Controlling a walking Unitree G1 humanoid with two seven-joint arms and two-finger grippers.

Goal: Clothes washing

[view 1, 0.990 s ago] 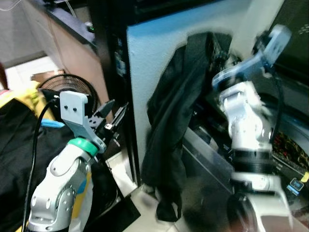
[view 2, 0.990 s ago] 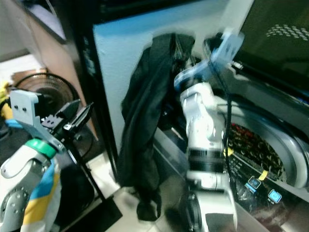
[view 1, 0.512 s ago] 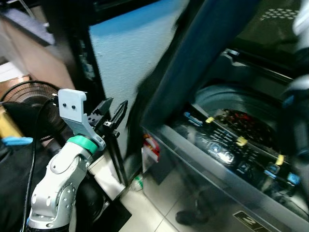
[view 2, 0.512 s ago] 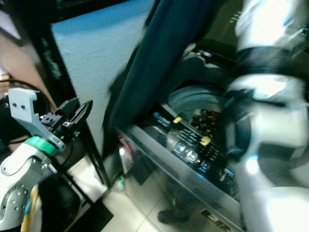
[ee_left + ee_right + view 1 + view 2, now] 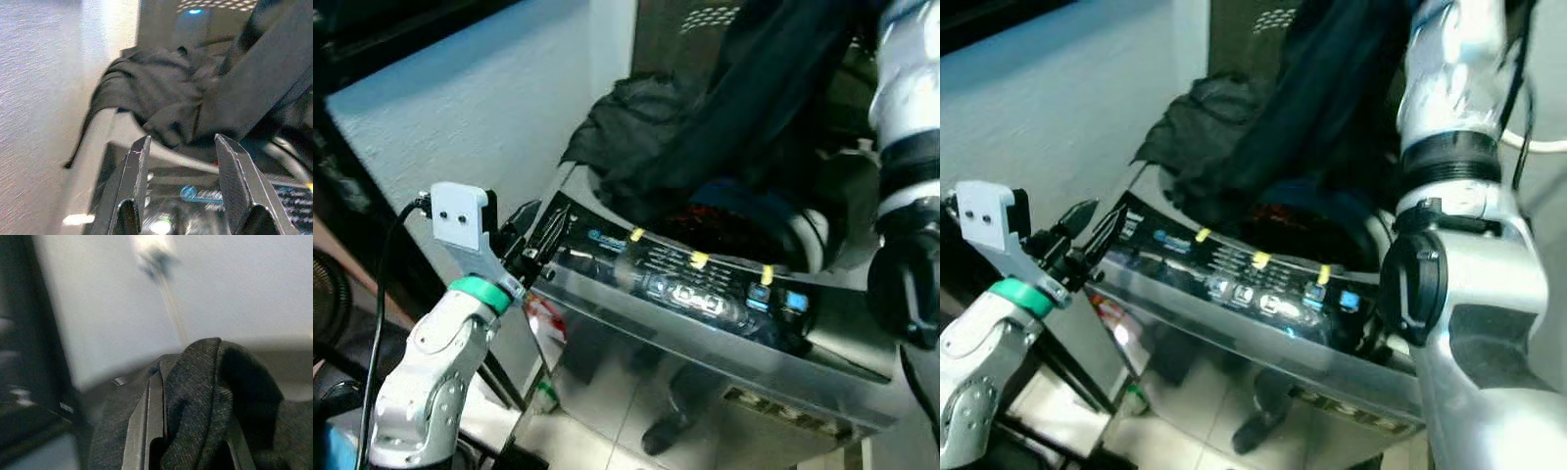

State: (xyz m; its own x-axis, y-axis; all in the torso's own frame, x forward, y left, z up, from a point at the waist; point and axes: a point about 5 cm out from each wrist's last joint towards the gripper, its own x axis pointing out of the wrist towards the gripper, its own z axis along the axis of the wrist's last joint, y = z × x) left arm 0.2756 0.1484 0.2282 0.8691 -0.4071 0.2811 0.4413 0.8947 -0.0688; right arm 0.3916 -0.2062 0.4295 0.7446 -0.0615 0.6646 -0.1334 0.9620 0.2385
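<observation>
A top-loading washing machine stands before me, its control panel (image 5: 695,289) along the front edge and its tub (image 5: 734,211) open, with dark and red laundry showing inside. A dark garment (image 5: 636,127) hangs down over the tub, and part of it lies bunched on the back left rim. In the right wrist view my right gripper (image 5: 190,431) is shut on a fold of this dark garment (image 5: 210,391); the right arm (image 5: 1449,88) reaches up above the tub. My left gripper (image 5: 536,238) is open and holds nothing, just off the washer's front left corner.
A white textured wall (image 5: 460,117) runs along the washer's left side. The raised lid (image 5: 161,24) stands behind the tub. A fan (image 5: 325,311) and black stand legs (image 5: 504,377) lie low at the left, with a small bottle (image 5: 543,394) on the floor tiles.
The camera has swung right, from the wall to the washer. The right arm has carried the garment from beside the wall to over the open tub. The left gripper stays open.
</observation>
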